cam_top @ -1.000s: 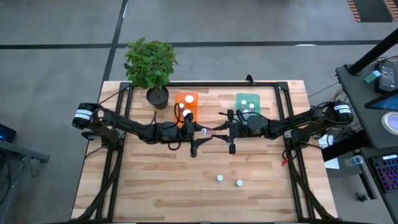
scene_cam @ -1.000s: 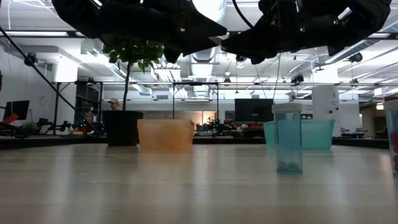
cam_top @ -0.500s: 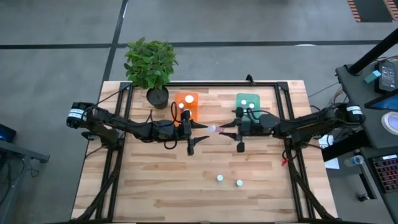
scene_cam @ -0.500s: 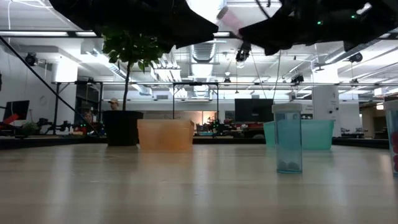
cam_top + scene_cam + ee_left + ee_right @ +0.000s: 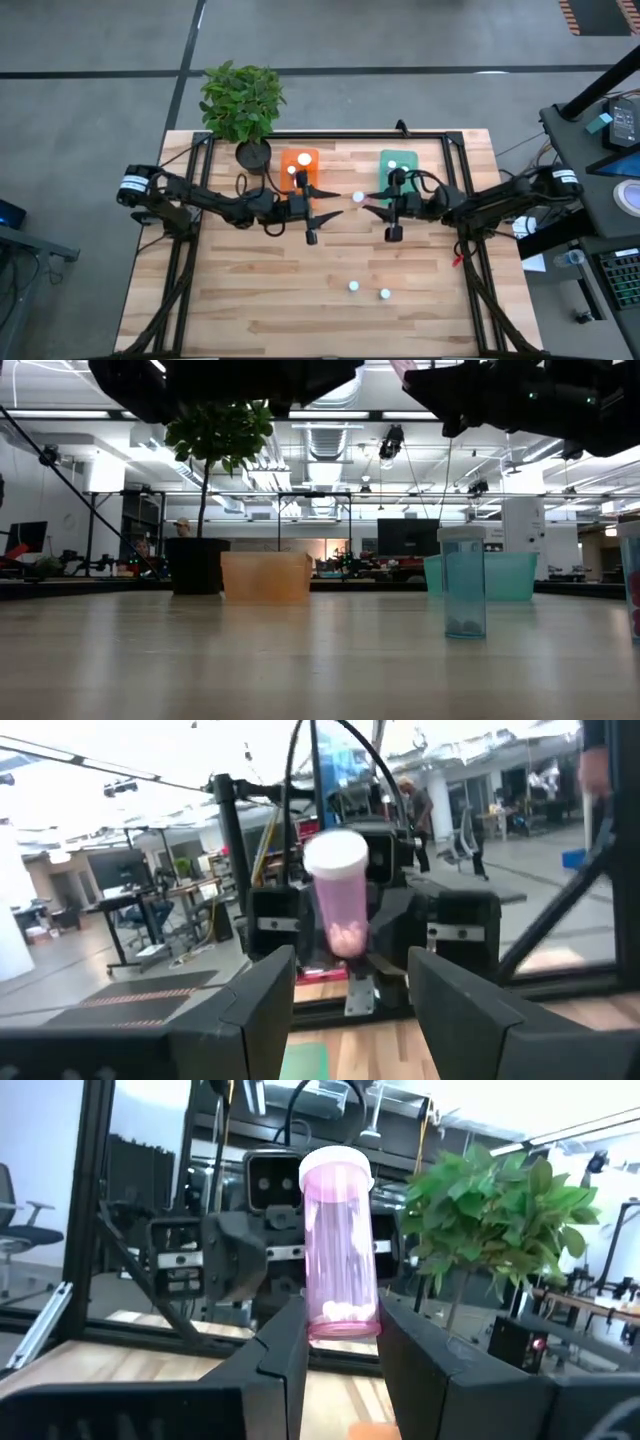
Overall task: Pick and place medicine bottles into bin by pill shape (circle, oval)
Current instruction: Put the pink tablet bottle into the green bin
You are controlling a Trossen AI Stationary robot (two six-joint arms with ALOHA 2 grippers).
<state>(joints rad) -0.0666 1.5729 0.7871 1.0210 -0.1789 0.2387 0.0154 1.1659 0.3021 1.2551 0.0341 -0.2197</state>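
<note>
Grey concrete floor (image 5: pixel 400 35), bright ceiling lights (image 5: pixel 60 414) (long strips), distant desks (image 5: pixel 360 568)

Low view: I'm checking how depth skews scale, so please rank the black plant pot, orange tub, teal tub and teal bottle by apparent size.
1. Translucent teal tub and translucent orange tub, alike.
2. Teal bottle with white cap, though it stands nearest the camera, so it looks inflated.
3. Black plant pot.
</note>
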